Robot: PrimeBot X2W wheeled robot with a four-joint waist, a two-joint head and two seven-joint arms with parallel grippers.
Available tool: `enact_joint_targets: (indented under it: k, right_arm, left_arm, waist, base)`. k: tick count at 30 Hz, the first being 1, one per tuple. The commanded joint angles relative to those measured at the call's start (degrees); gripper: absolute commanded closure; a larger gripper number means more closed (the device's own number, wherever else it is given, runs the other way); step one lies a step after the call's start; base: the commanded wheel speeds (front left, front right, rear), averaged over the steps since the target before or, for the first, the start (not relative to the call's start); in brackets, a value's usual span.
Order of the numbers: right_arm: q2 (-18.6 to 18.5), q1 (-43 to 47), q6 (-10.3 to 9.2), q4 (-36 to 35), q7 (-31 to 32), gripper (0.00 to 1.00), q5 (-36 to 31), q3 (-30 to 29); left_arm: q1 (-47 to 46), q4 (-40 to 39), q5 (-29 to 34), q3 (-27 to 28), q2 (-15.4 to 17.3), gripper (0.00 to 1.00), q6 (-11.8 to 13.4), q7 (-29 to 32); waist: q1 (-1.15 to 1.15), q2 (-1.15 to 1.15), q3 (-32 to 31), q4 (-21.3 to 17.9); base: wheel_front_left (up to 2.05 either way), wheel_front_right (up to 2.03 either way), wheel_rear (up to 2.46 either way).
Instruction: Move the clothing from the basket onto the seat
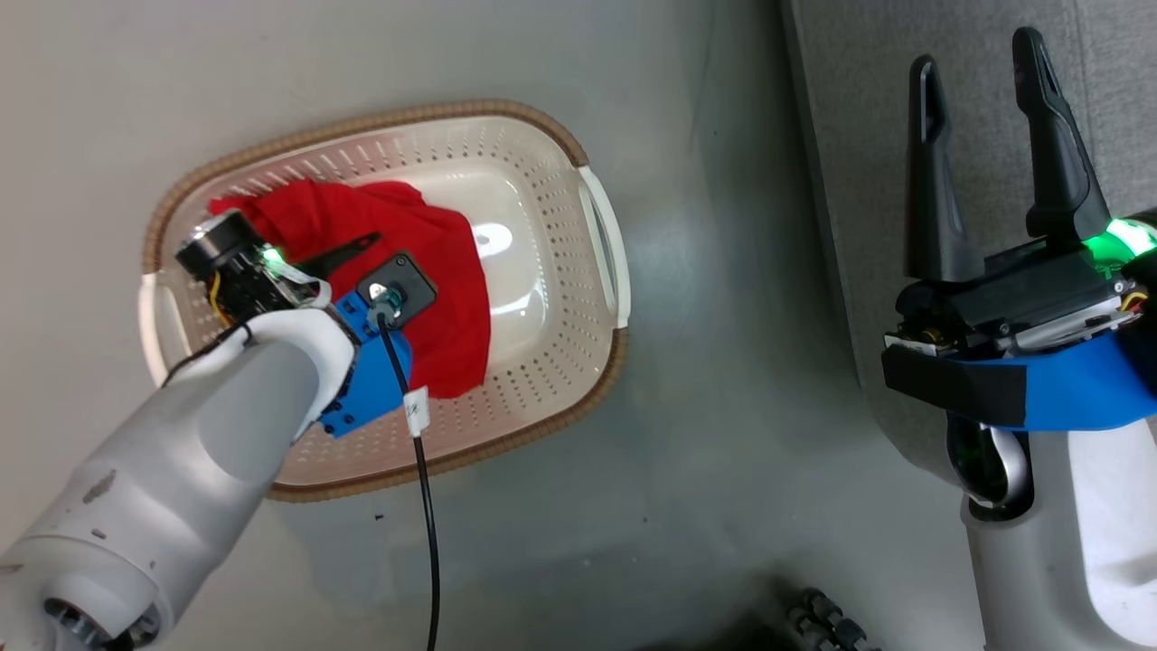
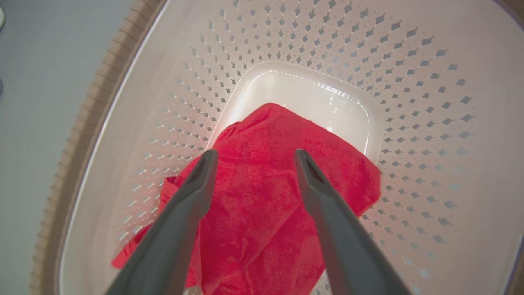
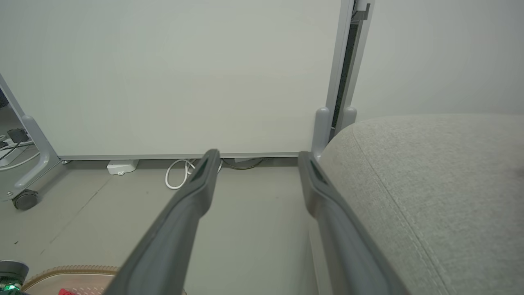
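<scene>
Clothing, one crumpled red garment, is seen lying in the cream perforated basket, which is set on a smooth grey floor near the grey fabric seat; a white wheeled partition is seen beyond. The left gripper is pointed down into the basket, jaws spread wide over the garment, though contact cannot be told. The right gripper is held level at the seat's edge, jaws apart and empty.

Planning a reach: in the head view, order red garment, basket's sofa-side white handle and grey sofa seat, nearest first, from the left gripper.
1. Red soft garment, directly beneath.
2. White plastic basket handle, rightward.
3. Grey fabric sofa seat, far right.
</scene>
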Motion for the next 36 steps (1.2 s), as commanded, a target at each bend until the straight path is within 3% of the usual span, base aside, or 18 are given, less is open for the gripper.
enact_joint_targets:
  k: [1, 6, 12, 17, 30, 36]
  right_arm:
    - [0.09, -1.16, 0.00, -0.43, -0.24, 0.00, 0.27, 0.10]
    - [0.09, -2.20, 0.00, -1.56, -0.24, 0.00, 0.80, 0.90]
    - [0.09, -3.01, 0.00, -3.17, -0.24, 0.00, 1.39, 1.76]
    - [0.09, -3.03, 0.00, -4.34, -0.24, 0.00, 1.85, 2.31]
    - [0.09, -0.70, 0.00, -8.58, -0.24, 0.00, 2.15, 1.92]
    - [0.09, 0.19, 0.00, -10.34, -0.24, 0.00, 1.36, 1.20]
  left_arm:
    - [-1.46, 0.49, -0.15, -0.45, 0.27, 0.00, -0.07, 0.70]
    - [-3.38, 2.92, 1.77, -1.99, 1.09, 0.00, -0.07, 5.28]
    - [-2.81, 3.82, 9.00, -2.20, 1.61, 0.00, -0.08, 10.84]
    - [-3.08, 4.19, 11.79, -2.22, 2.16, 0.00, -0.08, 12.72]
    - [-5.17, 6.72, 13.15, -2.24, 3.18, 0.00, -0.08, 14.41]
    - [-5.44, 8.10, 11.44, -2.25, 1.93, 0.00, -0.08, 16.57]
  waist:
    - [-0.01, 0.00, 1.88, -1.06]
    - [-0.01, 0.00, 4.77, -2.44]
    - [-0.01, 0.00, 7.67, -3.78]
    - [-0.01, 0.00, 9.75, -4.79]
    - [-0.01, 0.00, 13.62, -6.57]
    - [-0.01, 0.00, 14.29, -6.06]
  base:
    - [0.00, 0.00, 0.00]
    - [0.00, 0.00, 0.00]
    - [0.00, 0.00, 0.00]
    - [0.00, 0.00, 0.00]
    - [0.00, 0.00, 0.00]
    - [0.00, 0.00, 0.00]
